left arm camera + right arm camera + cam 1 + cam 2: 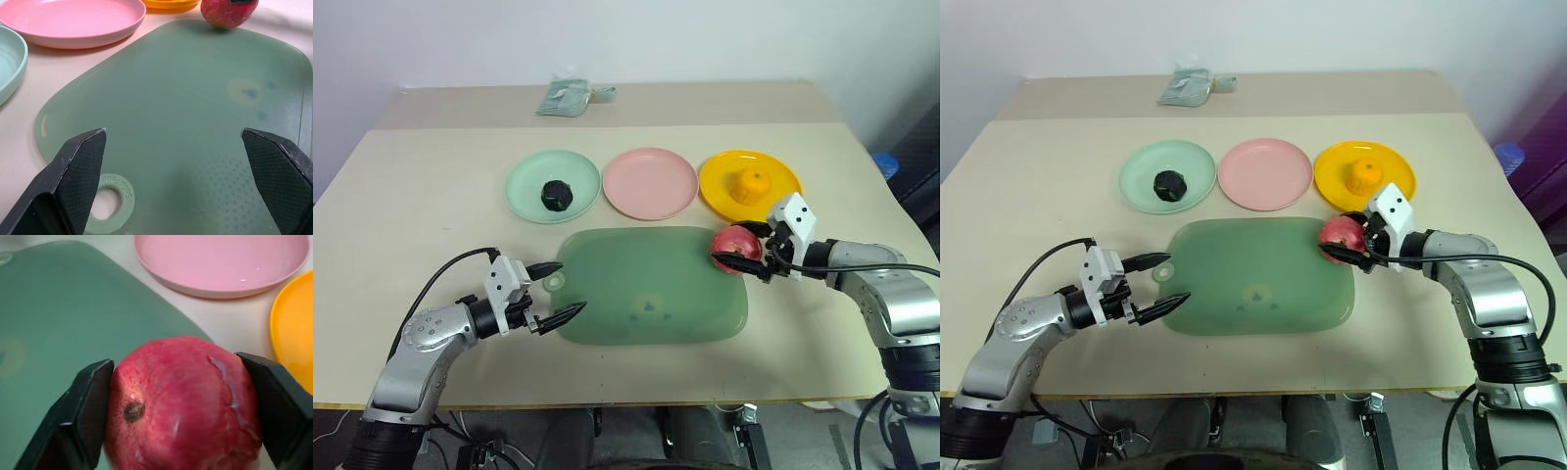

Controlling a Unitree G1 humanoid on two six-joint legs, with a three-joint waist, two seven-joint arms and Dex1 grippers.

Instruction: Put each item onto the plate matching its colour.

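The pink-red apple [729,240] rests at the far right corner of the big green board [646,284], and my right gripper [736,245] is shut on it, one finger [88,401] pressed to each side. Just beyond it lie the empty pink plate [649,183] and the yellow plate [781,171], which holds the orange tangerine [753,183]. The dark green bumpy ball [556,195] sits on the mint green plate [524,181]. My left gripper [570,286] stands open and empty at the board's left end by its handle hole [105,203].
A small grey-green packet [566,98] lies at the table's far edge. The board takes up the middle of the table in front of the plates. Bare tabletop lies to the left of the green plate and along the near edge.
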